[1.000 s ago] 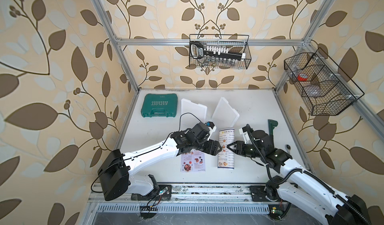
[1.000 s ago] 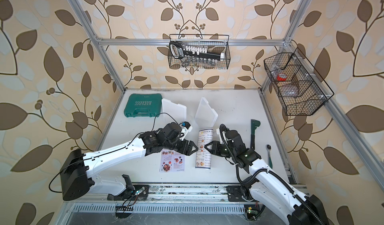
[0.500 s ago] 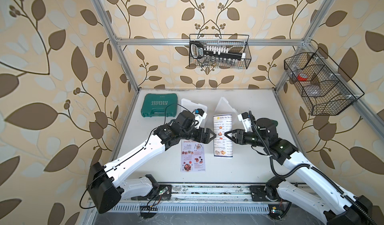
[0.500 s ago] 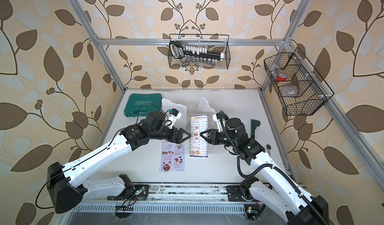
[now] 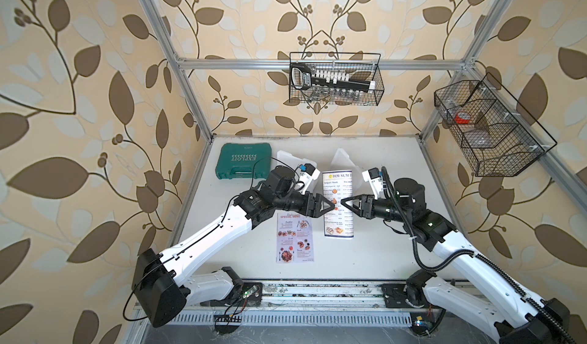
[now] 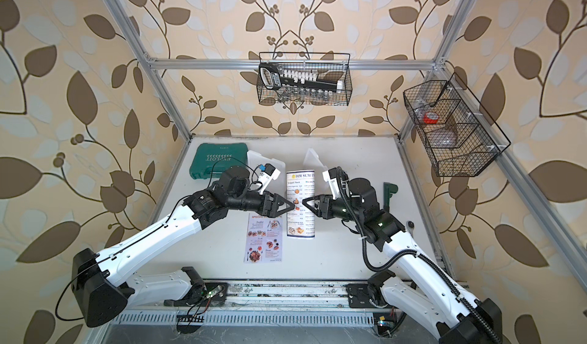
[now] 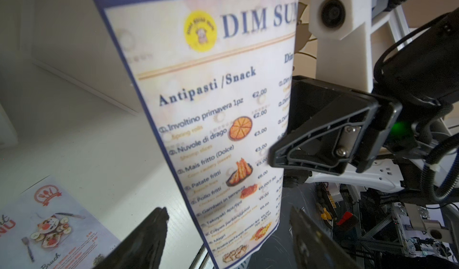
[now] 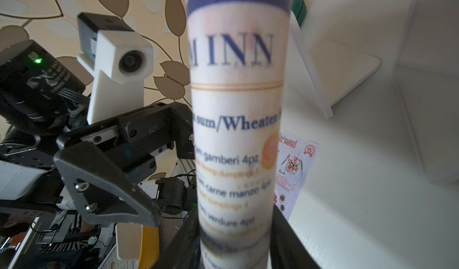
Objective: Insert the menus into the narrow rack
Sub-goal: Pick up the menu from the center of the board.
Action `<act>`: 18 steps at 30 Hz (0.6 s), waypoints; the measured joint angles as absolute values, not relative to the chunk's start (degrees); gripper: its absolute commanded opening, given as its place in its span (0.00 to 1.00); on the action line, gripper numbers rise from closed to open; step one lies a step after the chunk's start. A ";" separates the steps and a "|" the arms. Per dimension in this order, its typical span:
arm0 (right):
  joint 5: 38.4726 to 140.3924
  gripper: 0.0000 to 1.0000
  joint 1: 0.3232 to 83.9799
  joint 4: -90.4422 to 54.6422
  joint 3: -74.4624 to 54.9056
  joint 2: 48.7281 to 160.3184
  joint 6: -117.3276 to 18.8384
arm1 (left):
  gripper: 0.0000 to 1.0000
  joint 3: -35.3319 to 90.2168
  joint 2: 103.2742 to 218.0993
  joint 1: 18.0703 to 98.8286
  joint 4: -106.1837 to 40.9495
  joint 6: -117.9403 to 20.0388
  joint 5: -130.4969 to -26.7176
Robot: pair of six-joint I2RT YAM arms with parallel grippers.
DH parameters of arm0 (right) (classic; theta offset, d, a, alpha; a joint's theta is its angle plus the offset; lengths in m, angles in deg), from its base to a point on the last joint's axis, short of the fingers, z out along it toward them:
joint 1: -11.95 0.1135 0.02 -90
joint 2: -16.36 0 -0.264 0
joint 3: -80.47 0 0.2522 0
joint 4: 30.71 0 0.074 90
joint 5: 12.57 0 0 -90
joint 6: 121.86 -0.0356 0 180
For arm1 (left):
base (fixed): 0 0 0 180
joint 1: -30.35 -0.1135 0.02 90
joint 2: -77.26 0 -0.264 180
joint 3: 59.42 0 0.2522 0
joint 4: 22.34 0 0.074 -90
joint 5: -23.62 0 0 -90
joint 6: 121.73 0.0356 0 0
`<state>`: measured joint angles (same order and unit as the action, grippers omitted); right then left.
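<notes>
The navy-bordered Dim Sum Inn menu (image 5: 337, 183) (image 6: 300, 185) stands upright above the table, bowed into a curve. My right gripper (image 5: 343, 203) (image 8: 236, 250) is shut on its right half, low down. My left gripper (image 5: 332, 208) (image 7: 228, 230) is open, its fingers (image 7: 154, 230) straddling the menu's (image 7: 223, 131) lower left edge without touching. The white-pink Special Menu (image 5: 293, 241) (image 6: 263, 242) lies flat on the table below the left gripper. A black wire rack (image 5: 495, 136) (image 6: 457, 129) hangs on the right wall, its nearest compartment narrow and empty.
A green tool case (image 5: 243, 164) lies at the back left. Two white angled stands (image 5: 293, 163) (image 5: 344, 161) sit behind the grippers. A wire basket (image 5: 335, 79) of tools hangs on the back wall. A dark green tool (image 6: 389, 193) lies right of the right arm.
The Dim Sum Inn menu has gone from lying on the table to standing upright in the right gripper. Both arms rose and moved toward the back; the left gripper stayed at the menu's left edge.
</notes>
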<state>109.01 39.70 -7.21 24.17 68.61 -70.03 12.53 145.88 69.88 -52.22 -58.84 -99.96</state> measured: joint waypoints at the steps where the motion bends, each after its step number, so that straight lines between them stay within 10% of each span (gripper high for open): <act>1: 109.36 0.44 39.70 -7.67 24.17 68.61 -70.16 | 0.76 12.23 145.90 69.66 -51.67 -59.17 -100.57; 18: 111.54 0.44 39.92 -11.47 24.17 68.80 -71.50 | 0.53 10.26 146.27 68.11 -45.49 -62.47 -105.64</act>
